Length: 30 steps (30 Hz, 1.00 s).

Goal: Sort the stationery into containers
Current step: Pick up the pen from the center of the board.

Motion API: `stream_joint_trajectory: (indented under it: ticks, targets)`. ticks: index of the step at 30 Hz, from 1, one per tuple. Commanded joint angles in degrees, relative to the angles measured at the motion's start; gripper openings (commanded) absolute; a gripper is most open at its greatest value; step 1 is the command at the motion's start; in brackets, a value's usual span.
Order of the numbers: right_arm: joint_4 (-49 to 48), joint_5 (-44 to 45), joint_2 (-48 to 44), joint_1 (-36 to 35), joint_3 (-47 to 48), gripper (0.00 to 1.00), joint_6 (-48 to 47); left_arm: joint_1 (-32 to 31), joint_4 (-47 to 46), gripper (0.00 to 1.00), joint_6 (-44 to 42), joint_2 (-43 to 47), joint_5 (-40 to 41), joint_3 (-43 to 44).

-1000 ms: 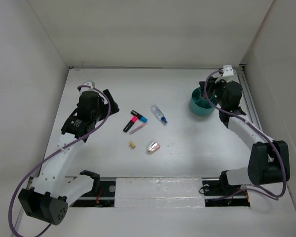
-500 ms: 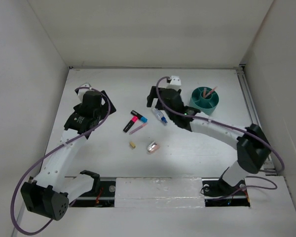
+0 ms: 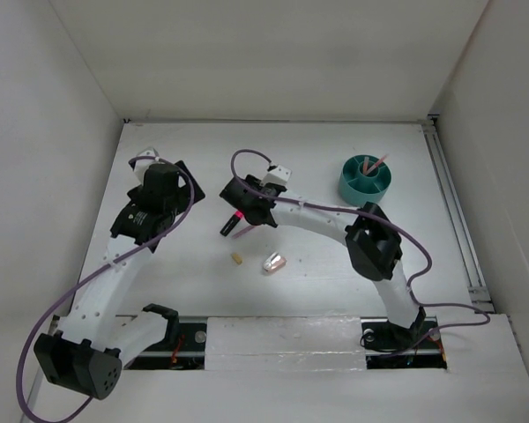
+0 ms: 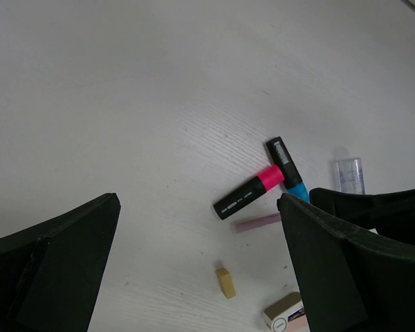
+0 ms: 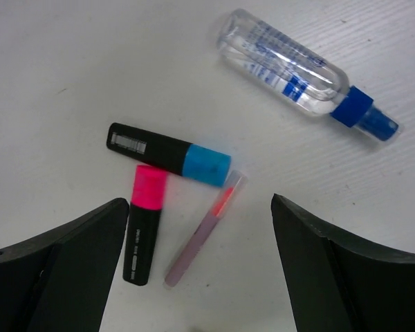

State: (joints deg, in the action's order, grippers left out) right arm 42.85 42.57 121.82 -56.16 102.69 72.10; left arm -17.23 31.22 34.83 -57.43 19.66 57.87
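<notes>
White table (image 3: pixel 335 264), walled in: your right gripper (image 5: pixel 200 228) hangs open over the pink-capped marker (image 5: pixel 144 235), blue-capped marker (image 5: pixel 169 155) and thin pink pen (image 5: pixel 202 232), crowded together. Centre on one item before closing. Left gripper (image 4: pixel 197 228) waits open; teal bowl (image 3: pixel 346 181) sits far right.

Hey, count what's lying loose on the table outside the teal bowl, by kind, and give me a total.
Markers: 2, the pink-capped marker and the blue-capped marker
Clear spray bottle: 1
Thin pink pen: 1
Tan block: 1
Silver-pink oval piece: 1
Total: 6
</notes>
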Motion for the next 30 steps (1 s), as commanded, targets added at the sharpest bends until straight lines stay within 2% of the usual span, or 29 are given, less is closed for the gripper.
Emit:
stream_joint_trajectory:
  ticks: [1, 2, 9, 22, 27, 29, 30]
  targets:
    - [6.71, 1.82, -0.88, 0.44, 1.11, 0.89, 8.66, 0.1, -0.11, 0.99, 0.33, 1.97, 0.2, 1.37]
    - [6.72, 1.82, -0.88, 0.44, 1.1, 0.86, 8.68, 0.1, -0.11, 0.99, 0.33, 2.49, 0.2, 1.37]
    - [6.71, -0.81, 0.44, -0.08, -1.27, 0.79, 11.22, 0.1, -0.64, 0.99, -0.29, 2.5, -0.94, 1.37]
    - [8.3, -4.51, 6.76, 0.52, 0.4, 0.75, 13.77, 0.1, -0.64, 0.99, -0.82, 3.55, -1.99, 1.37]
    - [8.82, -5.92, 8.52, 1.05, 1.72, 0.7, 13.77, 0.1, -0.64, 0.99, -1.34, 4.16, -2.52, 1.37]
    - [8.83, -5.92, 9.04, 1.05, 2.33, 0.64, 13.77, 0.1, -1.16, 0.99, -1.34, 4.17, -2.52, 1.37]
    - [9.35, -6.44, 9.05, 1.05, 2.33, 0.64, 13.77, 0.1, -1.16, 0.99, -1.34, 4.17, -2.52, 1.37]
